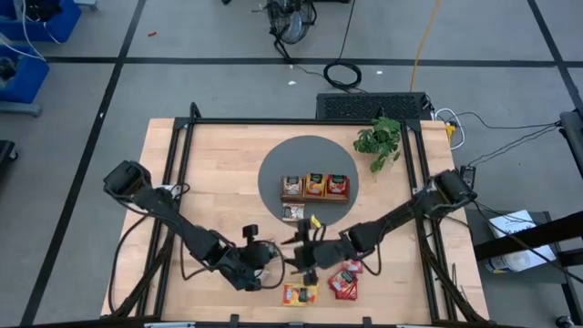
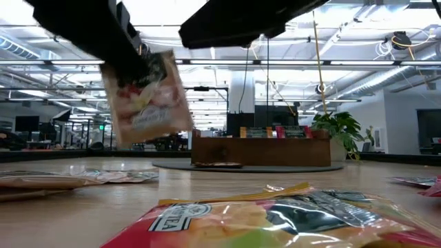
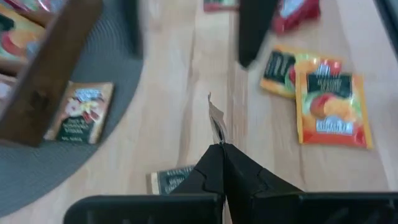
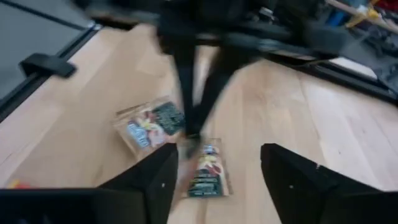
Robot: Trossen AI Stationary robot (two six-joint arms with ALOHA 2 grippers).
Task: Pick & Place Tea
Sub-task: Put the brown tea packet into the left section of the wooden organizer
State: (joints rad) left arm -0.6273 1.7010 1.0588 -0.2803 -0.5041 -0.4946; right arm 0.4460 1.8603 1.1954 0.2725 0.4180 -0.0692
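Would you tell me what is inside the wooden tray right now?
The wooden tray holds tea sachets in its three compartments: beige, orange and red. Whether more sachets lie stacked beneath them cannot be seen.

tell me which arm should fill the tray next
Right: the left pincer is shut on a tea sachet held above the table, ready to hand over to the right pincer; the right pincer is open and empty.

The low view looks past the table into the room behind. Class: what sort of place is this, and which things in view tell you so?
Most likely a robotics lab or industrial workshop. Exposed ceiling pipes and strip lights run overhead, loose cables lie on the grey floor, and the wooden table sits in a black frame carrying two robot arms.
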